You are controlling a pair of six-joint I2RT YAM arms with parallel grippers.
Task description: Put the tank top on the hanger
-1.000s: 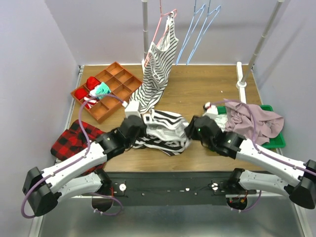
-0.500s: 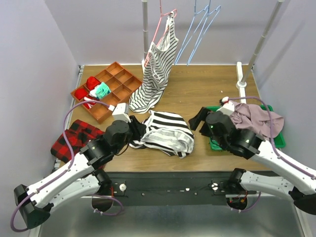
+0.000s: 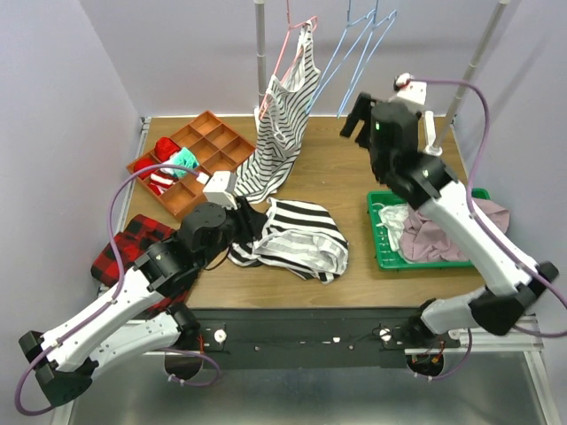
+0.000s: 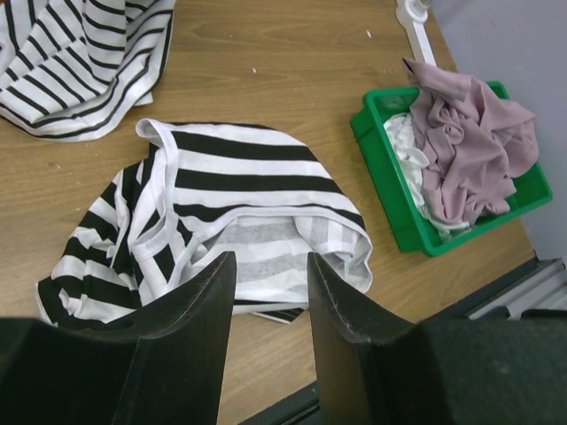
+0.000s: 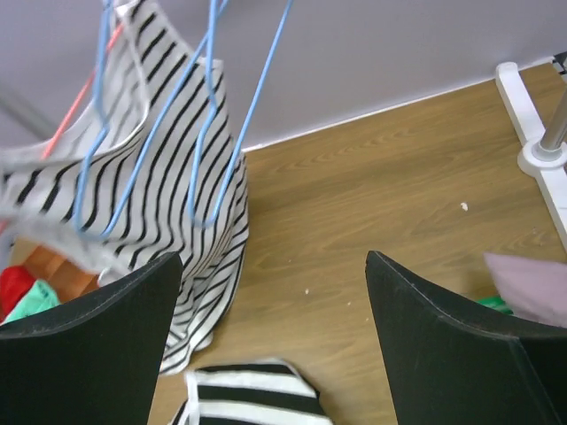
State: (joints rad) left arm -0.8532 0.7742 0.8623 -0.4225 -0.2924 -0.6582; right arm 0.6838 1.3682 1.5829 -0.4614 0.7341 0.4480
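On the counter [image 3: 354,177], the tank top [image 3: 297,239] lay crumpled beneath your left hand [image 4: 270,266], half-spread and empty. Your right hand [image 5: 275,261], wide and empty, hovered by the hanger [image 5: 259,88], likely to fetch it first.

The hanger [image 5: 263,75] runs off the top edge of the right wrist view, its hook unseen. There the finer-striped top [image 5: 168,177] blurs at its nearest strap. The jaws of the left gripper [image 4: 270,266] hide the near hem of the tank top [image 4: 248,177]. The left arm [image 3: 115,301] covers part of the plaid cloth [image 3: 128,248]. A white cloth [image 4: 409,168] lies mostly buried under the mauve garment [image 4: 469,133]; what it is cannot be told.
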